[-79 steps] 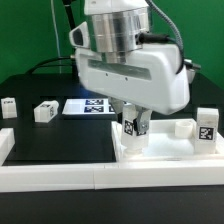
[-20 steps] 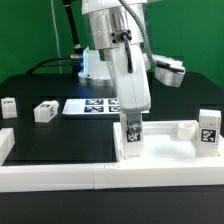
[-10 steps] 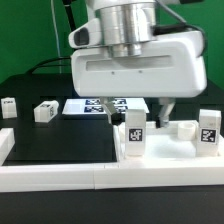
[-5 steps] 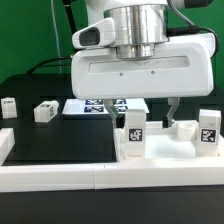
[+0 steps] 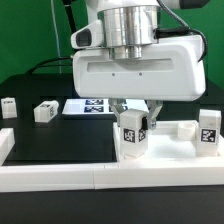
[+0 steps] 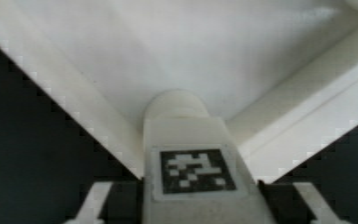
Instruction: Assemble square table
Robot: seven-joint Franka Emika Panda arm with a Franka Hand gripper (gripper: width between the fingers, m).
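Hand (image 5: 134, 120) straddles the upright leg (image 5: 132, 138) standing in a corner of the square top (image 5: 170, 150). Fingers set narrow, close on both sides; cannot tell whether they touch.

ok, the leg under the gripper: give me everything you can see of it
The leg is a short white block, plastic-looking, with a flat top end and a black-and-white square tag on its face. It stands roughly upright inside the raised rim of the square top, near that top's corner on the exterior view's left. The rim hides its base, so seating in a socket cannot be told. The gripper straddles it, one finger on each side; contact is unclear.
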